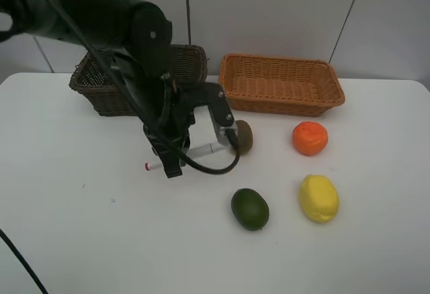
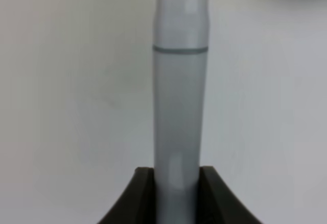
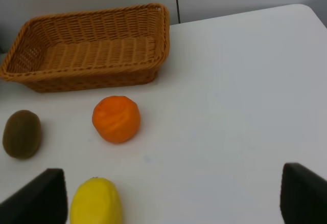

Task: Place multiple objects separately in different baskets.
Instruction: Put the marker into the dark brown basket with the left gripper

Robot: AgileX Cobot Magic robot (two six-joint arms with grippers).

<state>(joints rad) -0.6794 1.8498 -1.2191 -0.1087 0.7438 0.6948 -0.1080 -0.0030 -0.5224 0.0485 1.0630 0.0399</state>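
Above the table is a white pink-tipped marker [image 1: 201,150] [image 2: 180,106], and my left gripper [image 1: 172,167] [image 2: 176,175] is shut on its barrel near the pink end. A brown kiwi [image 1: 243,136] [image 3: 21,133] appears beside the marker's other end. To the right lie the orange [image 1: 310,137] [image 3: 116,119], the yellow lemon [image 1: 318,198] [image 3: 96,201] and a dark green avocado-like fruit [image 1: 250,209]. The dark brown basket [image 1: 94,92] stands behind the left arm, with the light tan basket [image 1: 282,82] [image 3: 92,55] beside it. My right gripper [image 3: 173,198] hangs open and holds nothing, above the table near the lemon.
The left arm and its cable cover part of the dark basket and the table in front of it. The tan basket shows nothing inside. The table's right edge runs close to the right gripper's side.
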